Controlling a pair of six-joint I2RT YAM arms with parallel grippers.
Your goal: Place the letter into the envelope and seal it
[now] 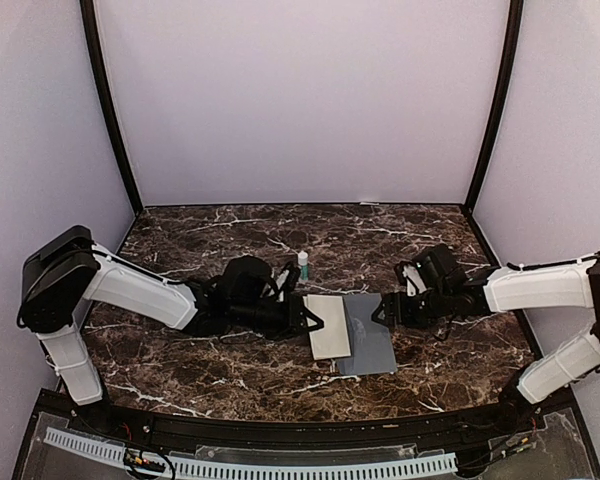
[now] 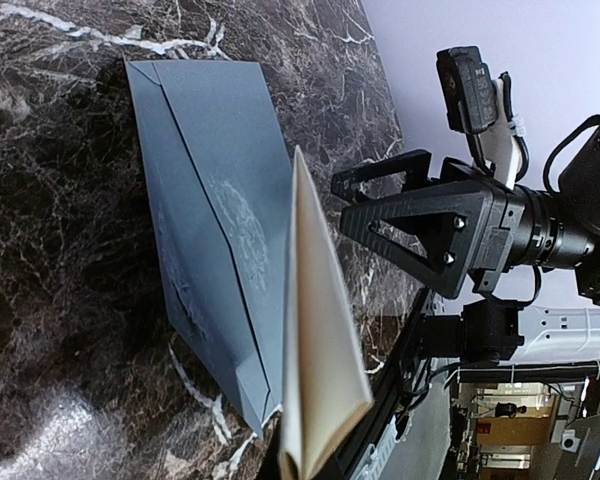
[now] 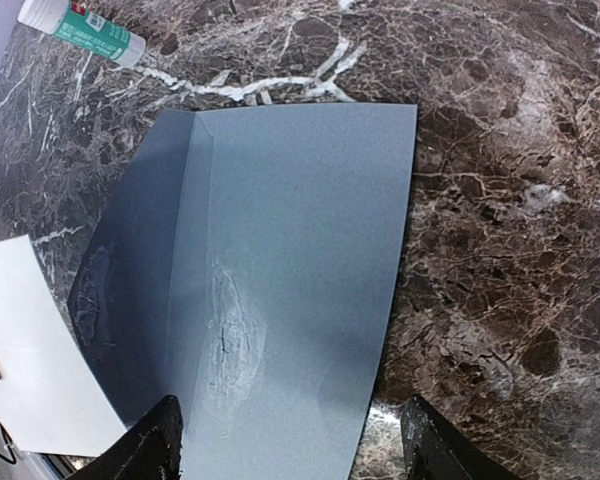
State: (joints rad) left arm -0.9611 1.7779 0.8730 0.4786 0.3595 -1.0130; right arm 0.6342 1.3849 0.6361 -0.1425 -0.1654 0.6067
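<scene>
Pinching the cream letter (image 1: 330,327) at its left edge, the left gripper (image 1: 306,317) was clenched on it, holding the sheet over the grey envelope's (image 1: 372,345) left part. The right gripper (image 1: 383,312) hung jaws spread at the envelope's right end. A green-labelled tube (image 1: 303,264) lay behind on the marble table (image 1: 210,375).

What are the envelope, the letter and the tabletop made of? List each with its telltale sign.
The envelope looks like matte slate-grey paper: sharp fold creases, a rubbed pale patch. The letter looks like thin cream paper: hairline edge, slight curve. The tabletop is polished dark marble or a marble-look laminate: white veins, glossy glare.
</scene>
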